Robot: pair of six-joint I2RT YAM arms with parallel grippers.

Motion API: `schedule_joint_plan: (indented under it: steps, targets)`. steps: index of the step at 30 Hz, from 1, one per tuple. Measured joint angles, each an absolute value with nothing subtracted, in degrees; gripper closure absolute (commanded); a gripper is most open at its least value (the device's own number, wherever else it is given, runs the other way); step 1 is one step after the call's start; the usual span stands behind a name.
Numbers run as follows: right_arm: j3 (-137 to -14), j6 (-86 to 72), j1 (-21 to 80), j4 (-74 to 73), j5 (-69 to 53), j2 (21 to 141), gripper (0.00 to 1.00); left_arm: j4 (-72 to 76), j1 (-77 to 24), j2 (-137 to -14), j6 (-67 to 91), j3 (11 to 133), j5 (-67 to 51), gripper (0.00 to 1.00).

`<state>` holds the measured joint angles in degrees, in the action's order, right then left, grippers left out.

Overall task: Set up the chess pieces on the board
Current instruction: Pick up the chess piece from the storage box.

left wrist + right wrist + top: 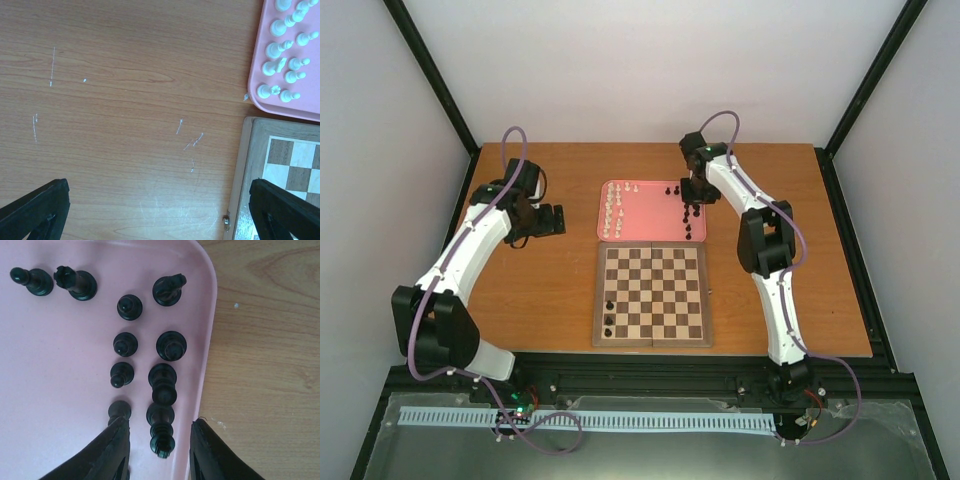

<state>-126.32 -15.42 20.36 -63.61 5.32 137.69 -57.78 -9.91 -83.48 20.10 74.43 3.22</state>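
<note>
glossy black pieces (pixel 166 385) (plastic-looking); scratched wood table (pixel 125 100)

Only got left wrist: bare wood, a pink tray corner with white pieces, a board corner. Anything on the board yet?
Observer: Three black pieces, all in the board's left column as the top view shows it.
Operator: Where's the right arm?
Observer: The right gripper hangs over the pink tray's right side, above the black set standing there.
Operator: Holding one?
Observer: No. Its jaws are open, with a notch-topped piece between them, not pinched.
</note>
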Motion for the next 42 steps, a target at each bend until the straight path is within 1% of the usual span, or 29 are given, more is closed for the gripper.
schedule_joint_plan:
  steps: [6,19,28,37,42]
  targets:
    - [-127.7,-15.4,20.23,-63.75,5.32,139.15,0.68,-57.56,-9.91,-84.31,20.1,74.81,3.25,0.0]
    - [-127.87,-15.46,20.21,-64.66,5.54,140.31,0.7,-57.34,-9.91,-85.14,20.1,75.55,3.25,0.0]
    - [-127.7,-15.68,20.21,-64.69,5.5,140.53,0.76,-57.34,-9.91,-85.14,20.1,75.55,3.27,0.0]
    - [-122.91,-15.75,20.23,-63.83,4.78,140.51,0.76,-57.34,-9.91,-85.14,20.12,75.55,3.25,0.0]
    - [-122.5,-15.73,20.16,-63.51,4.49,140.14,0.76,-57.32,-9.91,-85.14,20.12,75.55,3.25,0.0]
